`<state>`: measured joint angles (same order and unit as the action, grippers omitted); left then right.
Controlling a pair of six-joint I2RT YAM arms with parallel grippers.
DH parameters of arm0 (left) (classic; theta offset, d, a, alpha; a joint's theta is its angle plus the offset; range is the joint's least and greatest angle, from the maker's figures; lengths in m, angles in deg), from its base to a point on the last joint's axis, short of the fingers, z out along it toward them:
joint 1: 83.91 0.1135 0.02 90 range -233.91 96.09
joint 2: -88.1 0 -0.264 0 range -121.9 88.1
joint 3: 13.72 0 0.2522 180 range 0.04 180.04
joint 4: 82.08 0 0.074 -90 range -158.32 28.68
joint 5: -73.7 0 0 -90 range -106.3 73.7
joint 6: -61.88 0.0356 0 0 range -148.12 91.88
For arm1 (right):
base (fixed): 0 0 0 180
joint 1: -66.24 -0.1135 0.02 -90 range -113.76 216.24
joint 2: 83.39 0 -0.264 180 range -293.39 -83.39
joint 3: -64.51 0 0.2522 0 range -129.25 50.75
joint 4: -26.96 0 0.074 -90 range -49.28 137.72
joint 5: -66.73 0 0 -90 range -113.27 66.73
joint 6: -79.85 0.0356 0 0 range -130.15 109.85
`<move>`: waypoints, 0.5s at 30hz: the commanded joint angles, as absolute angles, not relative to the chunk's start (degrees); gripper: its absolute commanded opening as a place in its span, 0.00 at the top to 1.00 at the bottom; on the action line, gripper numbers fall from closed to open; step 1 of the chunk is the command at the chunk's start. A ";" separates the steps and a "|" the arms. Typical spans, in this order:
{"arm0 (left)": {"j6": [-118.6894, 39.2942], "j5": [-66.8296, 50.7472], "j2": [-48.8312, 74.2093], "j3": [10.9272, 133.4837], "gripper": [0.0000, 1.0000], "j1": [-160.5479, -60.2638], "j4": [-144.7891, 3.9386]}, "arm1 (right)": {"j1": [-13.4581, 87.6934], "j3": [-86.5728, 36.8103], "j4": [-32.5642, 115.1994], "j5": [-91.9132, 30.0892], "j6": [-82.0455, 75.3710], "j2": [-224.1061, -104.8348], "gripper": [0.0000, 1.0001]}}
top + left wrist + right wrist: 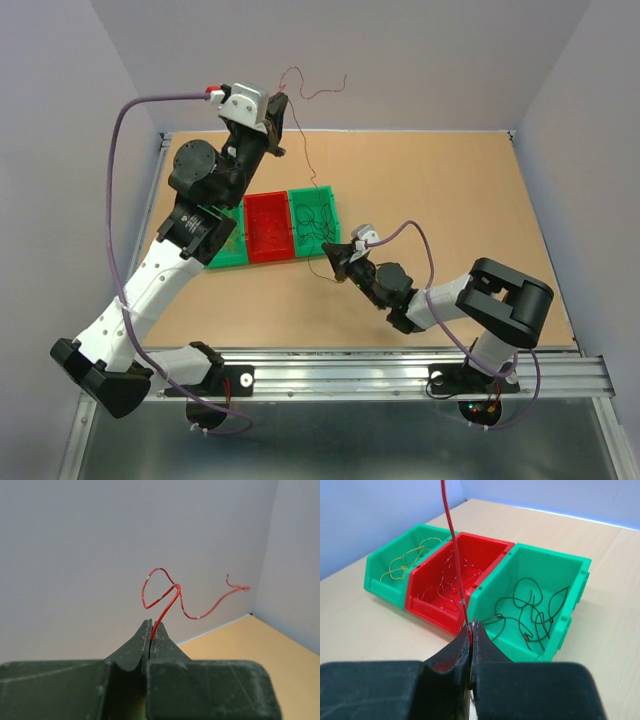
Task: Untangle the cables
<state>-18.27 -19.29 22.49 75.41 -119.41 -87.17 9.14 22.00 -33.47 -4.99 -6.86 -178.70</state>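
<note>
At lower centre of the overhead view, our right gripper (pixel 337 256) reached low beside the bins (pixel 432 611), pinched shut on the red wire (pixel 454 532), probably to draw it taut. Upper left, our raised left gripper (pixel 277 103) clamped it partway along.
</note>
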 commanded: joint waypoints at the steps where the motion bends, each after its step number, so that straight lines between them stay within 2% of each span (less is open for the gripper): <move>1: -13.62 -25.79 21.21 85.46 1.00 -118.89 -83.53 | 8.76 25.17 -36.97 -4.20 -6.64 -176.73 0.99; 6: -12.65 -30.18 21.65 88.10 1.00 -118.71 -82.39 | 8.76 26.23 -36.54 -4.63 -6.90 -175.15 0.99; 9: -12.47 -29.58 24.19 85.48 1.00 -118.80 -82.21 | 8.76 25.45 -35.40 -6.21 -7.16 -174.01 1.00; 15: -12.56 -22.38 29.73 72.30 1.00 -118.80 -76.87 | 8.76 11.13 -13.97 -19.47 -7.08 -174.09 0.99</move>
